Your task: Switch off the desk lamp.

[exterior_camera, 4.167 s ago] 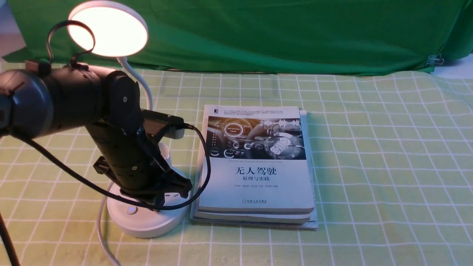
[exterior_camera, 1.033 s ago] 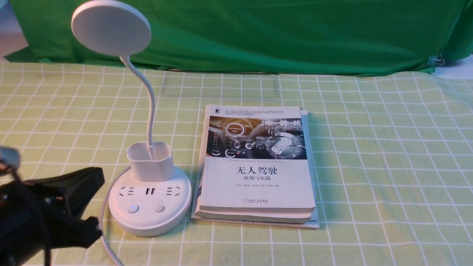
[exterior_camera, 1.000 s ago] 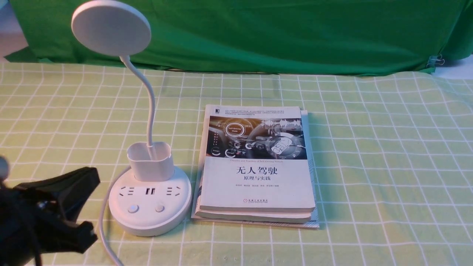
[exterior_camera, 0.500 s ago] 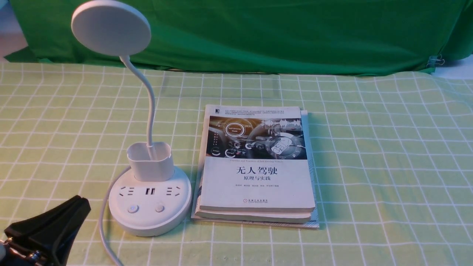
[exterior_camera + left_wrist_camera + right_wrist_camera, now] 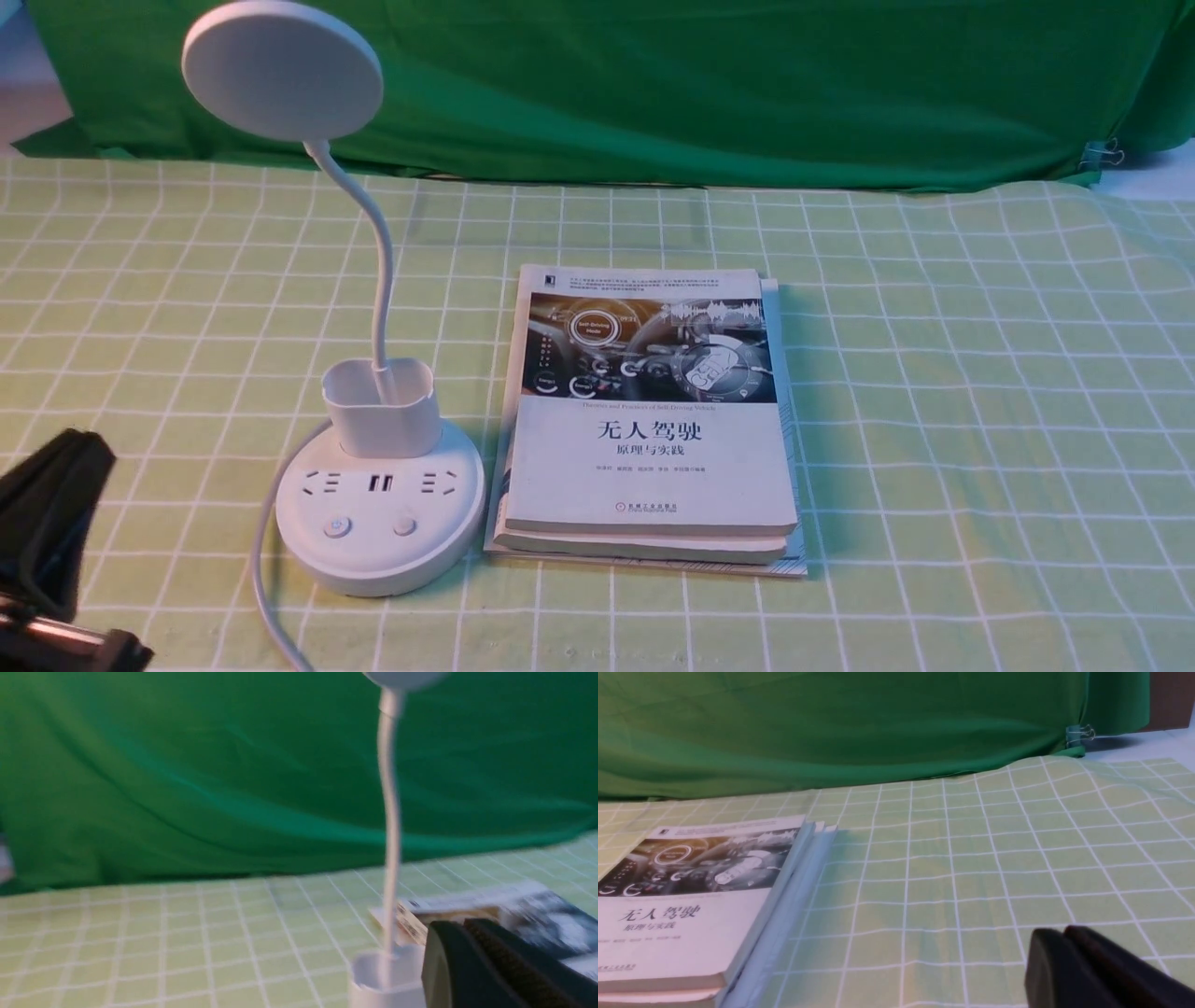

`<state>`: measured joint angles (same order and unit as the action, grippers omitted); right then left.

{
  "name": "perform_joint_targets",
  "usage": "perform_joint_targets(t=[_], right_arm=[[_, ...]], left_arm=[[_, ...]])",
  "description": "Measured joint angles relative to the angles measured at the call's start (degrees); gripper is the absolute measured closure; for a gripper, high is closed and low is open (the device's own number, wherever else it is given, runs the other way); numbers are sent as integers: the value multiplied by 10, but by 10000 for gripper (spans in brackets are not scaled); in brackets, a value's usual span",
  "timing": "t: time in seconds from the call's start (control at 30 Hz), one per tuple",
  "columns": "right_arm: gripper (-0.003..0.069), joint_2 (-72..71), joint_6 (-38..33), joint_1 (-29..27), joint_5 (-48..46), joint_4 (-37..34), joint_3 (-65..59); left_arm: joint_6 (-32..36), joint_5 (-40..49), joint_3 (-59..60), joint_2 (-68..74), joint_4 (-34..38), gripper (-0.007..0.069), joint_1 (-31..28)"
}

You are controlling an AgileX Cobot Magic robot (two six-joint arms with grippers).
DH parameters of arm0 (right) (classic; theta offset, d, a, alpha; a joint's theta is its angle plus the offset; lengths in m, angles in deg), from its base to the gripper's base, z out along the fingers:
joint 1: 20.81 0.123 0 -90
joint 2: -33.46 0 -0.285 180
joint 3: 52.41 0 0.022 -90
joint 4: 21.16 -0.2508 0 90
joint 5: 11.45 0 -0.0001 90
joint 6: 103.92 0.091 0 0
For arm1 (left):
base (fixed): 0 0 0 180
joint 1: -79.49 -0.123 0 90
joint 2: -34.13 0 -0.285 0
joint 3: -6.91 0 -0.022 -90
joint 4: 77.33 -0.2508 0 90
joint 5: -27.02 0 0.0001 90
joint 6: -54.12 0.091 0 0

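A stack of books [image 5: 649,467] lies flat on a green tablecloth [image 5: 980,401] with white grid lines. The top cover bears a car-interior picture and Chinese lettering. Behind the cloth hangs a green curtain [image 5: 747,93], with a binder clip [image 5: 1102,153] attached near its lower edge.

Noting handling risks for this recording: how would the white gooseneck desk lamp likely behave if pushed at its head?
The white plastic desk lamp would probably flex first, its curved neck being thin. It might tip under a harder push, since the wide disc head sits high, though the broad round base should resist.
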<state>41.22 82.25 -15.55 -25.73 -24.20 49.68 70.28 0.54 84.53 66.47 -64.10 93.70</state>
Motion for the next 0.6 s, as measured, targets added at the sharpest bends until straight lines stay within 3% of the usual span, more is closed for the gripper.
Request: perform_joint_targets(t=[0.3,0.47,0.6], right_arm=[[629,0,0,0,-1,0,0],[629,0,0,0,0,0,0],[629,0,0,0,0,0,0]], left_arm=[[-30,168,0,-157,-21,622,-156],[-103,239,0,-227,-72,622,-177],[-119,273,0,-244,-85,622,-177]])
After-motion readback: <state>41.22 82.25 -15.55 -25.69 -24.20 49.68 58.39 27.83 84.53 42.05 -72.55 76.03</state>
